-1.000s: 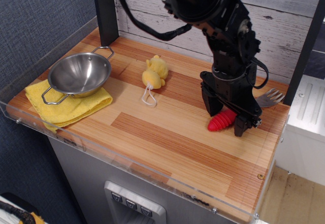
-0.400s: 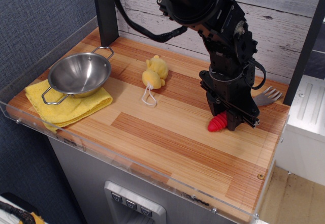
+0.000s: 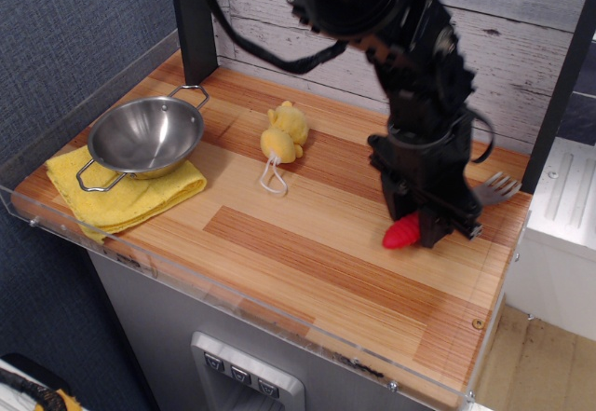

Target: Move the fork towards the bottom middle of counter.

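The fork lies at the right side of the counter point(image 3: 307, 243). The red ribbed handle's end point(image 3: 400, 235) sticks out on the near-left side of my gripper, and the silver tined head point(image 3: 495, 187) points to the far right. My black gripper point(image 3: 424, 228) comes down from above with its fingers closed around the middle of the handle. The part of the handle between the fingers is hidden. I cannot tell whether the fork is still touching the wood.
A steel bowl point(image 3: 146, 134) sits on a yellow cloth point(image 3: 140, 197) at the left. A yellow plush toy point(image 3: 284, 133) with a white loop lies mid-counter. A black post point(image 3: 193, 20) stands at the back left. A clear acrylic rim point(image 3: 233, 301) edges the front.
The fingers stood open on either side of the red handle and have closed on it. The fork has shifted slightly toward the front of the counter.
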